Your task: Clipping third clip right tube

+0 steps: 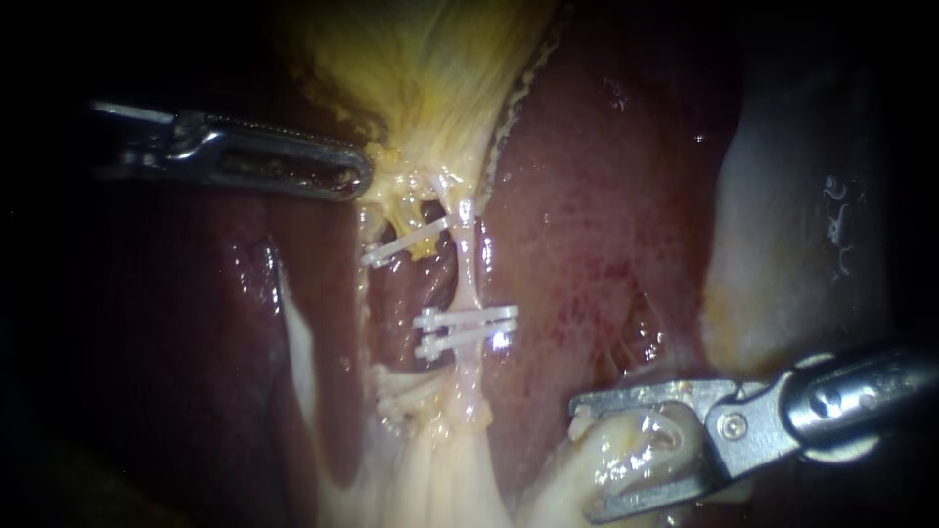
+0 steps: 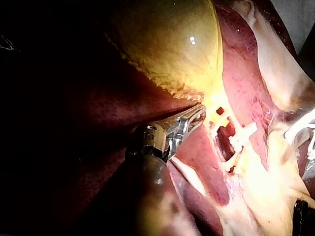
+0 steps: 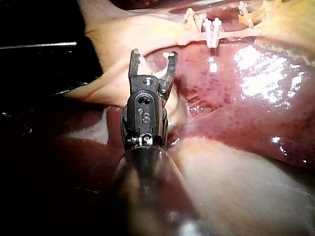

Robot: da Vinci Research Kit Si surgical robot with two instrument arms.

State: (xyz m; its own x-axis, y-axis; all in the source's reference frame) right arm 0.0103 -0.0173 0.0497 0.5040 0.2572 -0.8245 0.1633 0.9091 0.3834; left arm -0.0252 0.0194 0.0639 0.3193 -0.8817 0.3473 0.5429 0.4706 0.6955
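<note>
The left instrument (image 1: 364, 182) is set with its jaws closed on the yellow tissue at the neck of the gallbladder (image 1: 421, 68). Only the jaw tips are engaged, and thin strands of that tissue are stretched toward them.

The right instrument (image 1: 580, 458) is presented with its jaws spread wide — an open white clip is held between them. In the endoscope view a lump of pale tissue (image 1: 636, 445) is seen in the gap between the jaws; whether it is touched by either jaw cannot be told. In the right wrist view both hooked jaw tips are shown apart, with the same pale tissue behind them.

The right tube (image 1: 468, 274) is located well apart from the open jaws, ahead of their tips, with a broad face of liver (image 1: 606, 215) lying between. It is found near the left instrument's jaw tips, just beyond them. Two clips (image 1: 469, 318) are seated across this tube, just beside each other, on the stretch nearer the right instrument's jaws. A further clip (image 1: 403, 242) is seen tilted — closer to the left instrument's jaw tips than the pair. It is seated on the left tube.
</note>
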